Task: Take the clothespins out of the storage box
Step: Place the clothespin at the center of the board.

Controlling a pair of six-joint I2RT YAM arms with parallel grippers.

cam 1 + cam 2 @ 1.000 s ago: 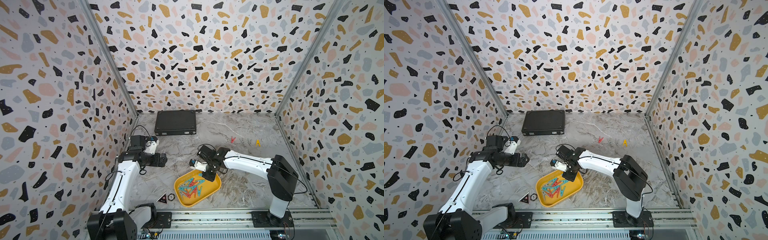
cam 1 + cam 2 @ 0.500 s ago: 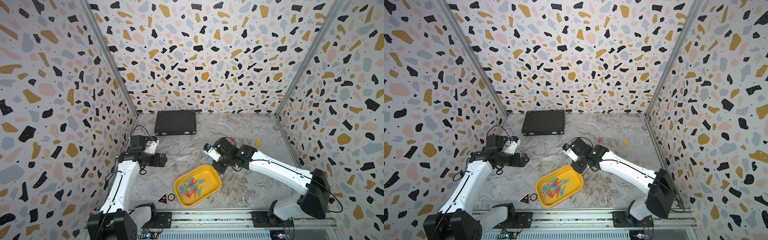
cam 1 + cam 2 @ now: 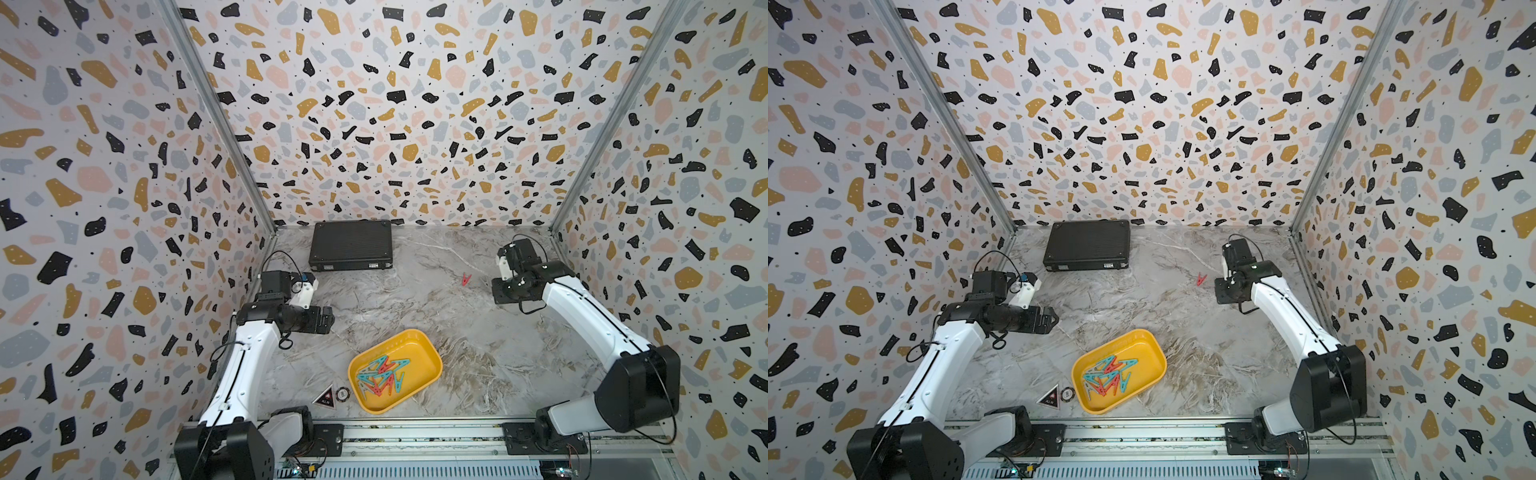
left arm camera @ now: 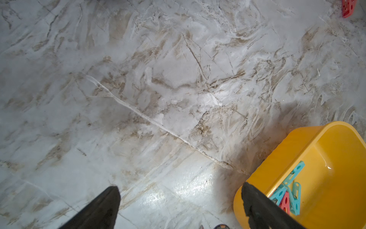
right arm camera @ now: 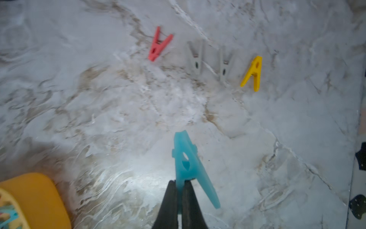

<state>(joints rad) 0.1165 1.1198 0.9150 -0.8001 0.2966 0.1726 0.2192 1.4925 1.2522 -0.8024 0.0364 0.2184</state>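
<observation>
Centre right in both top views, the right pincer [image 5: 179,183] pinches a teal clothespin [image 5: 185,156]; the left pincer [image 4: 180,188], centre left, stands spread over the worktop [image 4: 158,79].

Bare table [image 3: 395,299] lies open in the middle. The box [image 3: 430,361] sits at the front, the case [image 3: 351,245] at the back wall; four pegs [image 5: 195,59] lie in a row ahead of my right claw [image 5: 179,181].
</observation>
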